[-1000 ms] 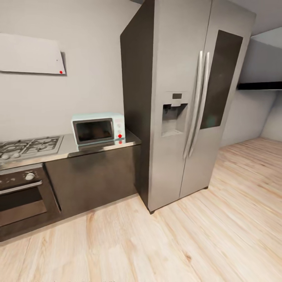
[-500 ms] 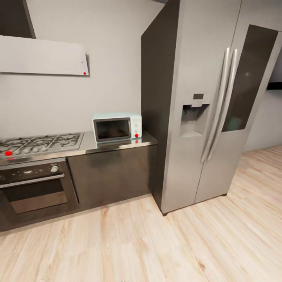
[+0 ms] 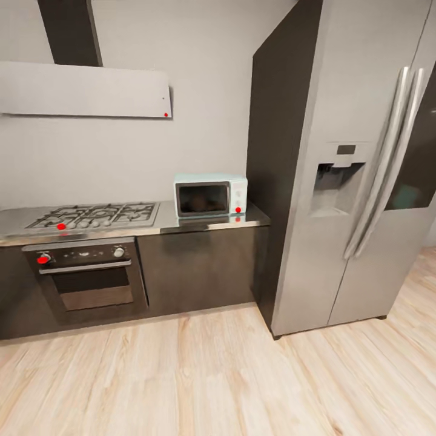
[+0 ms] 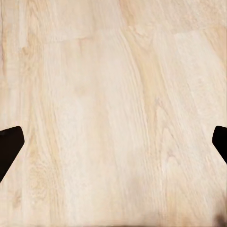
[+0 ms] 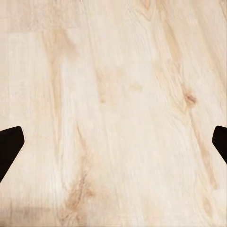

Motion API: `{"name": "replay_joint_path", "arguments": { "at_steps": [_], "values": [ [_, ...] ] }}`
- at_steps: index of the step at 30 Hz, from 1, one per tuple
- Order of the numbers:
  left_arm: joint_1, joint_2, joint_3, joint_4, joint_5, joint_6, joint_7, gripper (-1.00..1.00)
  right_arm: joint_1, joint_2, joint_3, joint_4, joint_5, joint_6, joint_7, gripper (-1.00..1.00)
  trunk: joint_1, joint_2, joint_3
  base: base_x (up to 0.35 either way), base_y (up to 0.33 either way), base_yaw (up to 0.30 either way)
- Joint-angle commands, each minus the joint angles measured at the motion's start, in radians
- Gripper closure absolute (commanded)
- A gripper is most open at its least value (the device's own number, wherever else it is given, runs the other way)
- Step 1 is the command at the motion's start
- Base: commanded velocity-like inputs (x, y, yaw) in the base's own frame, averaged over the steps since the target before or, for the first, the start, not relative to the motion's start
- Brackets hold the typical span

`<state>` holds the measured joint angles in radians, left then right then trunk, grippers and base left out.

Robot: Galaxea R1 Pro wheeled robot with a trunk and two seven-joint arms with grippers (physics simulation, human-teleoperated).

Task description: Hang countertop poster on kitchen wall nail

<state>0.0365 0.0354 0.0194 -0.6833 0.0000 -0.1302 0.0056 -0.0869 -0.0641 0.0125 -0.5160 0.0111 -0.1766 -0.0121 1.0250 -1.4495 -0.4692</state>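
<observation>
The poster is out of view. A light-grey metal kitchen countertop [image 3: 209, 224] runs along the wall over dark cabinet fronts, from the gas hob to the fridge. My left gripper [image 4: 113, 146] hangs open over the light wood floor, its dark fingertips [image 4: 8, 146] at the two sides of the left wrist view, nothing between them. My right gripper [image 5: 113, 146] is open in the same way above the floorboards, with its fingertips [image 5: 9, 145] wide apart and empty.
A pale blue microwave [image 3: 210, 195] stands on the worktop beside a tall steel fridge [image 3: 357, 163]. A gas hob [image 3: 97, 215] sits over a built-in oven [image 3: 88, 278]. A grey extractor hood [image 3: 85, 91] hangs on the wall. Wood floor [image 3: 230, 375] spreads in front.
The whole head view has shifted: the counter, microwave and fridge slide rightward in the picture and more of the hob, oven and hood comes into sight, so the camera has turned left.
</observation>
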Motion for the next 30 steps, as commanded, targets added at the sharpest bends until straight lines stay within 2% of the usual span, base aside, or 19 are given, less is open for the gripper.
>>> {"name": "replay_joint_path", "arguments": {
  "at_steps": [1,20,27,30],
  "values": [
    [0.0,0.0,0.001,-0.001,0.0,-0.002,0.001,-1.0,-0.001,0.0,0.001,0.001,0.001,-0.003,-0.001,-1.0,0.0,0.0,-0.001,0.0,0.0,0.288],
    [0.0,0.0,0.001,-0.001,0.0,-0.002,0.0,-1.0,-0.001,0.003,0.001,0.002,0.001,-0.001,-0.003,-1.0,0.0,0.0,-0.001,0.0,-0.001,0.29],
    [0.0,0.0,0.001,-0.002,0.0,-0.002,0.0,-1.0,-0.001,0.0,0.002,0.003,0.002,-0.001,-0.001,-1.0,0.0,0.0,-0.001,-0.113,-0.179,0.176],
    [0.0,0.0,0.001,-0.002,0.0,0.0,-0.002,-1.0,-0.001,-0.001,0.002,0.003,0.023,-0.001,0.0,-1.0,0.0,0.0,-0.001,-0.159,-0.249,0.024]
  ]
}}
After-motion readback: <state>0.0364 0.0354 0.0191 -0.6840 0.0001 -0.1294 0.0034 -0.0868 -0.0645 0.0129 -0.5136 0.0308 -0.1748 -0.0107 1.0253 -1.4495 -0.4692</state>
